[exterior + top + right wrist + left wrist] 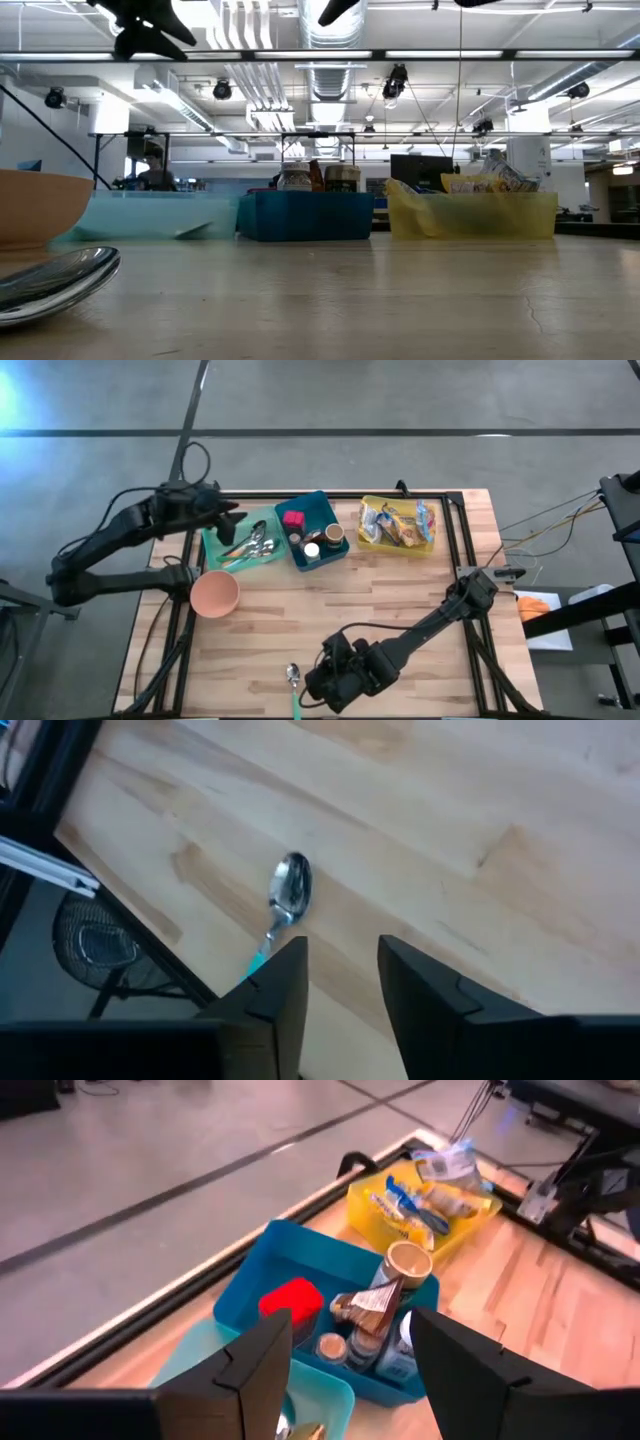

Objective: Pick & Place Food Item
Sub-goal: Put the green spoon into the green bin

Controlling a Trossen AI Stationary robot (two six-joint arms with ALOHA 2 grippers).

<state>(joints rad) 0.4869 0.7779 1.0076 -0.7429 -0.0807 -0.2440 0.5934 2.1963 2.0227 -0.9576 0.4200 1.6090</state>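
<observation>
A: What sits along the far edge of the table?

B: Three bins in a row. The green bin holds metal cutlery. Just beside it, the blue bin has a red block, a few jars and a small white-lidded tub. The yellow bin stands near the blue one with a gap between, filled with packaged snacks.

A: Anything loose on the wood?

B: A pink bowl near the green bin; I can't make out anything in it. And a spoon with a teal handle at the near edge, its handle reaching off the table.

A: Where are the claws?

B: The left gripper hangs over the green bin, raised above the table. In its wrist view, its fingers stand apart with nothing between them, and the blue bin shows beyond. The right gripper is at the near edge just beside the spoon. Its fingers stand a narrow gap apart and hold nothing; the spoon lies apart from them on the table.

A: And the food?

B: All in the bins, the snacks in the yellow one and the jars in the blue.
</observation>
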